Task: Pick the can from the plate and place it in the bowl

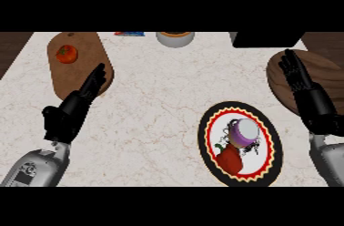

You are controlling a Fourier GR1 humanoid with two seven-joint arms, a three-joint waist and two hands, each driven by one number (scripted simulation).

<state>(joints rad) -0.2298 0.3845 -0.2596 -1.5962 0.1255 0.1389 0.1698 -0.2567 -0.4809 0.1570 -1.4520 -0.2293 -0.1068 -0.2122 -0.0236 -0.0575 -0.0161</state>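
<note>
Purple can (243, 130) lying tilted on patterned plate (214, 116), lower right; right hand (304, 86) open, empty: approach from above, curl round body.

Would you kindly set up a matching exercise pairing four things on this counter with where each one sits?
Things:
1. can
2. tomato
3. left hand
4. right hand

Places:
A. on the wooden board at the far left
B. open, over the brown bowl at the right edge
C. lying on the patterned plate
D. open, beside the wooden board's near edge

Pairs: 1-C, 2-A, 3-D, 4-B
</note>
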